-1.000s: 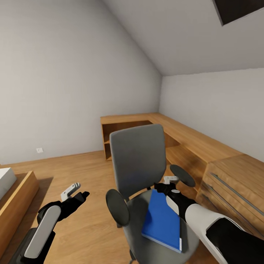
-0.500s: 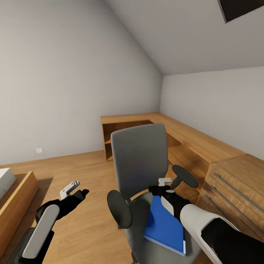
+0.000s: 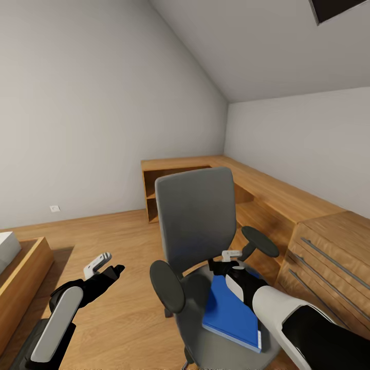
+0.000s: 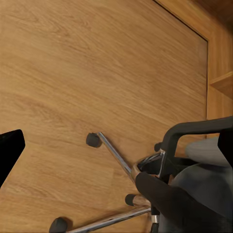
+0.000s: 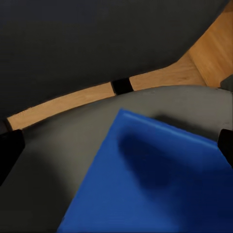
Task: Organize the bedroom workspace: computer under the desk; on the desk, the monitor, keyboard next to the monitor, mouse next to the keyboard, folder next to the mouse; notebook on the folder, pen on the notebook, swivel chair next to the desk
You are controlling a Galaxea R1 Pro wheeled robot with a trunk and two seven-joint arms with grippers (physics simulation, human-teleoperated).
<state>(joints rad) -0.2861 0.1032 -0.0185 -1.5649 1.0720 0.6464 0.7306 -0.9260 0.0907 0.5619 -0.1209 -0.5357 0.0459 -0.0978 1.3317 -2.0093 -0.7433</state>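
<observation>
Over the far end of the folder [image 3: 231,313], the right gripper [image 3: 229,261] hangs with fingers spread and nothing held. That blue folder lies flat on the chair [image 3: 198,231] seat. A careless pinch could skid it off, or nudge the chair rolling away.

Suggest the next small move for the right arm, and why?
Probably lower the right end effector onto the folder's near edge and close. It hovers open above the folder, which lies flat on the swivel chair seat, ungrasped.
</observation>
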